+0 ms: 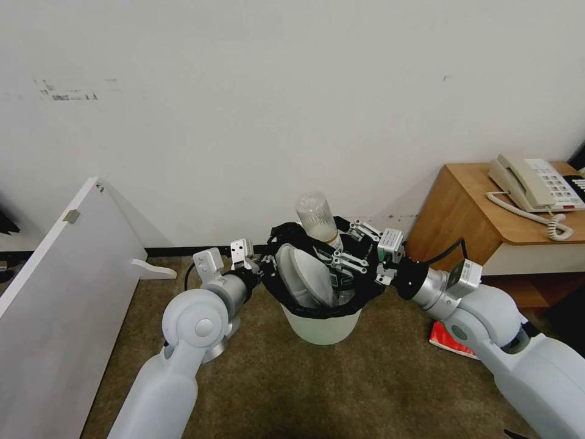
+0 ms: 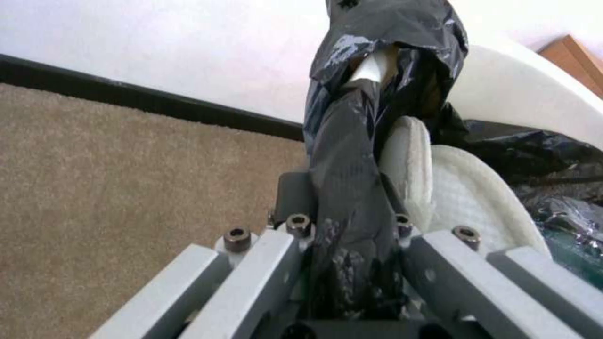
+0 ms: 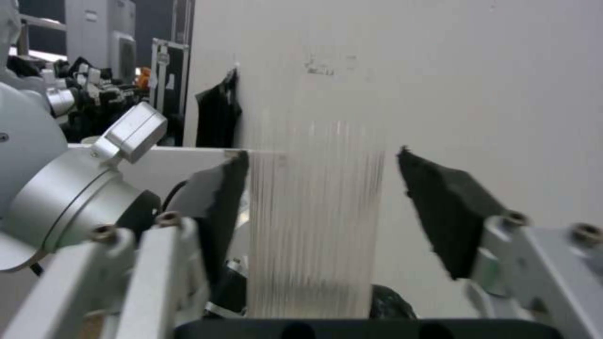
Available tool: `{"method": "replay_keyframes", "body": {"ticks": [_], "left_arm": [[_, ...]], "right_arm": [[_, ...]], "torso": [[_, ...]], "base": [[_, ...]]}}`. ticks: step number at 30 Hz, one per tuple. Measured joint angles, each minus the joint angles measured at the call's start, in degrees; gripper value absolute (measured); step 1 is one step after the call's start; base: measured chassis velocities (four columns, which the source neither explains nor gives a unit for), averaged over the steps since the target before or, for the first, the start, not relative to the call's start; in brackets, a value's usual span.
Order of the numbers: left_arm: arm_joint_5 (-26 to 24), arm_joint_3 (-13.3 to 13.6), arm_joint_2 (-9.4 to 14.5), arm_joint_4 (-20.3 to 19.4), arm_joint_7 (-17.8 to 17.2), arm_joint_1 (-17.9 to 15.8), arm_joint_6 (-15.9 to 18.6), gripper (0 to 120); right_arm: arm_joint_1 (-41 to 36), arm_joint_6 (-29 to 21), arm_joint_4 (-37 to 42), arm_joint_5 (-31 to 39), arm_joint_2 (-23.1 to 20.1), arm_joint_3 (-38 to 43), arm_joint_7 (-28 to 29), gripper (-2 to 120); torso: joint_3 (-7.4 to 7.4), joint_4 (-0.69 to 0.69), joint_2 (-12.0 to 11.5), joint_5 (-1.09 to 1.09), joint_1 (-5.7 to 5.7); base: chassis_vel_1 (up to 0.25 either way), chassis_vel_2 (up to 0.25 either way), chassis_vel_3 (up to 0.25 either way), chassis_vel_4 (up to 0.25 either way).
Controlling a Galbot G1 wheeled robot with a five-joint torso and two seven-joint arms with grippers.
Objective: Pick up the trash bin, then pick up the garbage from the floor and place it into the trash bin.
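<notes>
The trash bin (image 1: 321, 328) is a white bucket with a black bag (image 2: 358, 141) folded over its rim, standing out from the wall over the carpet. My left gripper (image 1: 263, 266) (image 2: 348, 230) is shut on the bagged rim on its left side. A white slipper (image 1: 308, 277) (image 2: 468, 197) stands on end inside. A clear ribbed bottle (image 1: 317, 218) (image 3: 314, 221) sticks up out of the bin. My right gripper (image 1: 346, 246) (image 3: 333, 212) is open around it, one pad close to the bottle and the other apart. A red packet (image 1: 450, 341) lies on the floor under my right arm.
A white board (image 1: 61, 292) leans at the left. A wooden side table (image 1: 481, 213) with a beige telephone (image 1: 536, 183) stands at the right. The wall and its black baseboard (image 1: 177, 250) run close behind the bin. Brown carpet (image 1: 341, 390) lies in front.
</notes>
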Motion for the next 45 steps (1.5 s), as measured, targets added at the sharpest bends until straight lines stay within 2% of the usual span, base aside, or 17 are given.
{"method": "replay_keyframes", "body": {"ticks": [1,2,4,5,6,9,26,34,42,45], "left_arm": [[0.2,0.0,0.0,0.0,0.0,0.1,0.0,4],[0.2,0.0,0.0,0.0,0.0,0.1,0.0,4],[0.4,0.0,0.0,0.0,0.1,0.2,0.0,4],[0.4,0.0,0.0,0.0,0.1,0.2,0.0,4],[0.4,0.0,0.0,0.0,0.1,0.2,-0.1,4],[0.4,-0.1,0.0,-0.1,0.1,0.2,-0.1,4],[0.9,-0.5,-0.1,-0.2,0.2,0.4,-0.3,4],[1.3,-2.0,0.1,-0.5,0.2,0.4,-0.7,4],[1.3,-3.1,0.8,-1.0,0.2,0.7,-0.8,4],[1.1,-3.9,1.2,-1.4,0.1,0.5,-0.8,4]], "right_arm": [[0.0,0.0,0.1,0.1,0.0,0.1,0.0,75],[0.0,0.0,0.1,0.1,0.0,0.1,0.0,75],[0.0,0.0,0.2,0.1,-0.1,0.2,0.0,87],[0.0,0.0,0.2,0.1,-0.1,0.2,0.0,87],[0.0,0.0,0.2,0.1,-0.1,0.2,0.0,93],[-0.1,0.0,0.3,0.1,-0.2,0.4,0.0,99],[-0.1,0.0,0.7,0.1,0.1,1.4,0.5,100],[1.5,0.2,4.2,2.2,-1.4,6.8,7.7,100],[0.4,-0.2,5.4,3.7,-3.6,11.5,8.3,100],[-3.7,-0.8,5.5,3.9,-6.7,17.7,9.6,100]], "torso": [[0.0,0.0,0.0,0.0,0.0],[0.0,0.0,0.0,0.0,0.0],[0.0,0.0,0.0,0.0,0.0],[0.0,0.0,0.0,0.0,0.0],[0.0,0.0,0.0,0.0,0.0],[0.0,0.0,0.0,0.0,0.0],[0.0,0.0,0.0,0.0,0.0],[0.0,0.01,0.0,0.0,0.0],[0.0,0.01,0.0,0.0,0.0],[0.0,0.0,0.0,0.0,0.0]], "base": [[0.0,0.0,0.0,0.0],[0.0,0.0,0.0,0.0],[0.0,0.0,0.0,0.0],[0.0,0.0,0.0,0.0],[0.0,0.0,0.0,0.0],[0.0,0.0,0.0,0.0],[0.0,0.0,0.0,0.0],[0.0,0.0,0.0,0.0],[0.0,0.0,0.0,0.0],[0.0,0.0,0.0,0.0]]}}
